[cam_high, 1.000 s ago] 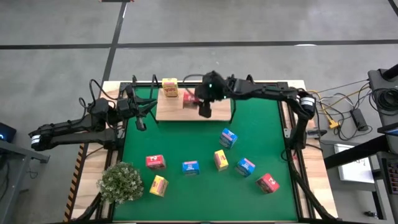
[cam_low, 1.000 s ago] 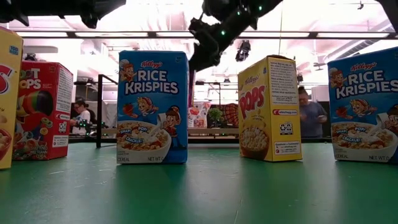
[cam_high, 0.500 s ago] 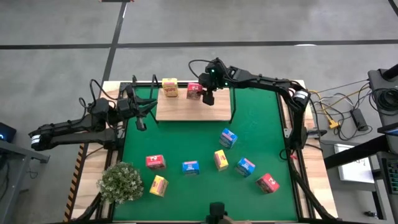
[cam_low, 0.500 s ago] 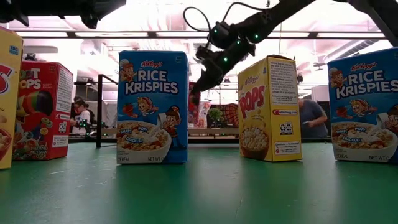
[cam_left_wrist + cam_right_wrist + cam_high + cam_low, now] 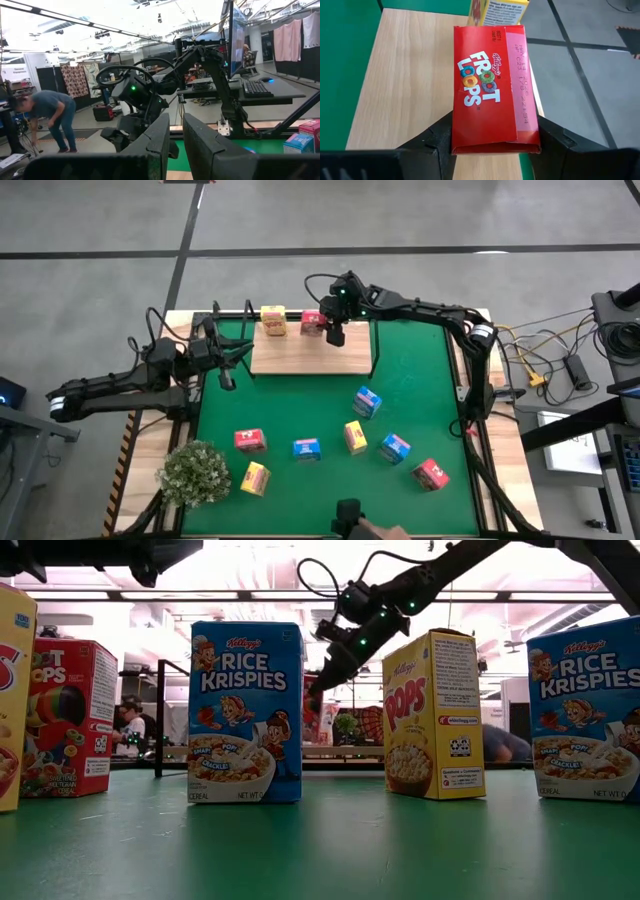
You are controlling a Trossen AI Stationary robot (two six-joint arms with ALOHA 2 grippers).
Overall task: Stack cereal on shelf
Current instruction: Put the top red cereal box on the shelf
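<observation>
My right gripper [image 5: 495,150] is shut on a red Froot Loops cereal carton [image 5: 312,324] over the far edge of the wooden shelf [image 5: 300,358]. The carton is close beside a yellow carton [image 5: 273,320] that stands on the board. I cannot tell whether the red carton's bottom touches the shelf. In the low view the gripper [image 5: 318,690] shows between two big boxes, with the red carton [image 5: 313,715] below it. My left gripper [image 5: 176,135] waits over the mat's far left corner. Its fingers are close together and hold nothing. My right gripper pinches the red carton between its two fingers, one on each of two opposite side faces [image 5: 451,142] close under the top panel. The fingers [image 5: 432,142] slant down at it from the table's right side. The carton stays upright with its printed top up.
Several loose cartons lie on the green mat [image 5: 420,380]: blue [image 5: 367,401], yellow [image 5: 355,436], blue [image 5: 394,447], red [image 5: 431,474], blue [image 5: 306,449], red [image 5: 249,440], yellow [image 5: 255,478]. A bushy plant [image 5: 194,472] stands at the near left. People move in the room behind.
My right gripper has carried the red carton from above the shelf's middle toward the table's far edge and a little down. It now hangs beside the yellow carton. Most of the move came early, and it has since nearly stopped.
</observation>
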